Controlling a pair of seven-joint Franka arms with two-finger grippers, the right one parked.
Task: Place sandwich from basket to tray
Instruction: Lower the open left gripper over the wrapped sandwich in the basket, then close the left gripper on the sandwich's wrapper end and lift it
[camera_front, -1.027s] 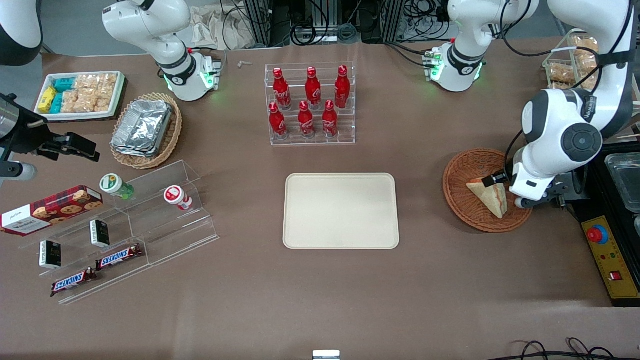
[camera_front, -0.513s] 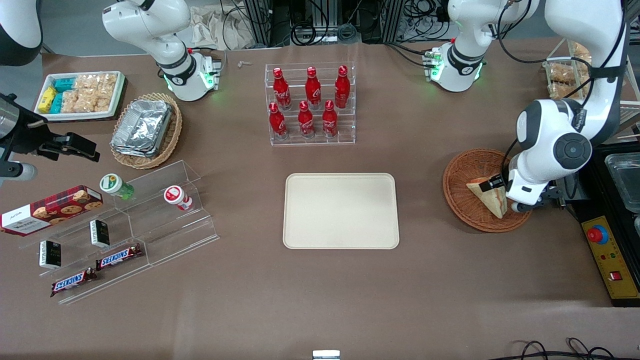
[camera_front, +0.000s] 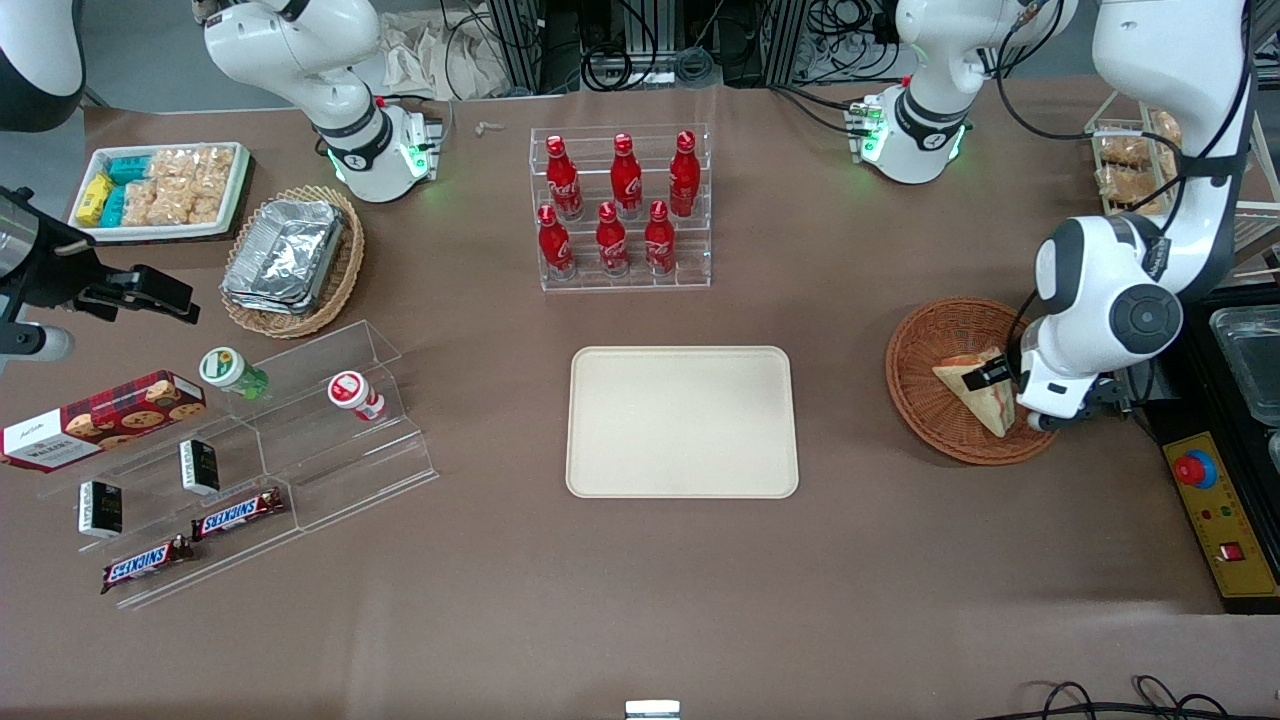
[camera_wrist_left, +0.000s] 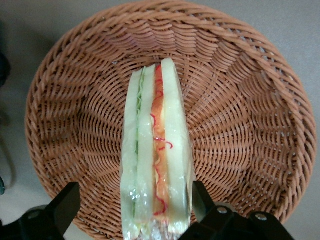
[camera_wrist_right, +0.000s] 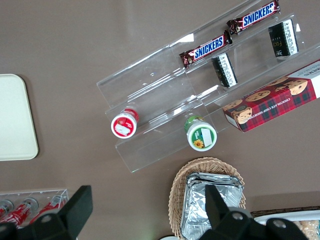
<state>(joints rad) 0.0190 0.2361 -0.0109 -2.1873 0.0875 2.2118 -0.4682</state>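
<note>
The sandwich (camera_front: 985, 405), a clear-wrapped wedge of pale bread, stands on edge in the round reddish-brown basket (camera_front: 915, 350) toward the working arm's end of the table. Its cut edge with red and green filling (camera_wrist_left: 157, 150) faces the wrist camera. My gripper (camera_front: 1000, 378) is above the basket and open, its fingers (camera_wrist_left: 65, 207) not yet around the sandwich. Neither finger touches the wrap yet. The beige tray (camera_front: 683, 420) lies bare at the table's middle.
A clear rack of red bottles (camera_front: 620, 210) stands farther from the front camera than the tray. A control box with a red button (camera_front: 1225, 520) lies beside the basket at the table's edge. Clear snack shelves (camera_front: 240, 470) and a foil-container basket (camera_front: 290, 260) are toward the parked arm's end.
My arm's wrist has shifted slightly and the gripper has come down closer above the sandwich. The sandwich and basket have stayed in place.
</note>
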